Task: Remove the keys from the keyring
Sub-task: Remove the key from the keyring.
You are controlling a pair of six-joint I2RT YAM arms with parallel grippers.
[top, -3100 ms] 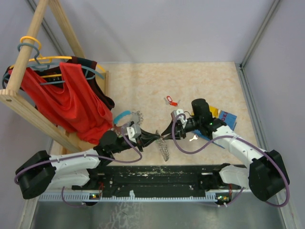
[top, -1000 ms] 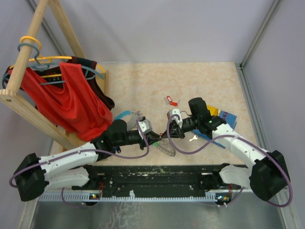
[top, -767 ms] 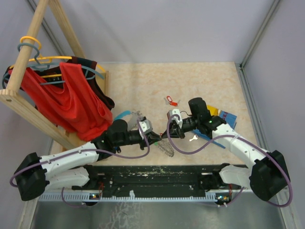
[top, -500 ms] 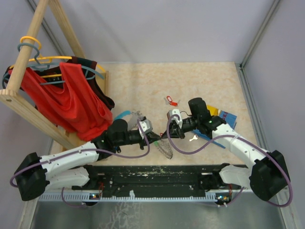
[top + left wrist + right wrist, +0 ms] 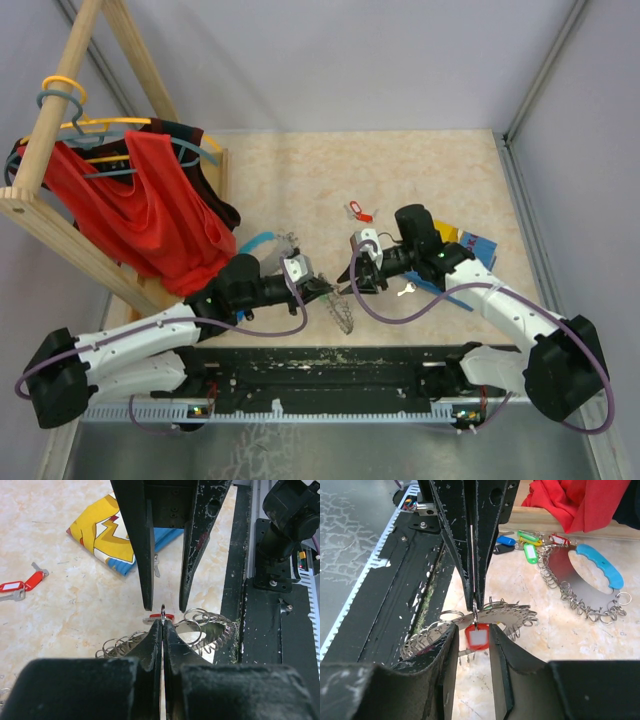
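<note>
Top view: the keyring (image 5: 343,313) is down near the table's (image 5: 420,170) front edge, between the two arms.

Left wrist cam: the left end effector (image 5: 162,624) is squeezed tight on one of its silver loops.

Right wrist cam: the right end effector (image 5: 474,630) is spread apart, and a red-tagged key (image 5: 477,637) hangs between its fingers.

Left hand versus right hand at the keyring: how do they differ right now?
The left hand is shut, pinching a silver loop of the keyring; the right hand is open. The left hand grips metal, while the right hand only straddles the red-tagged key, seemingly without clamping it. Both point tip to tip at the same keyring.
</note>
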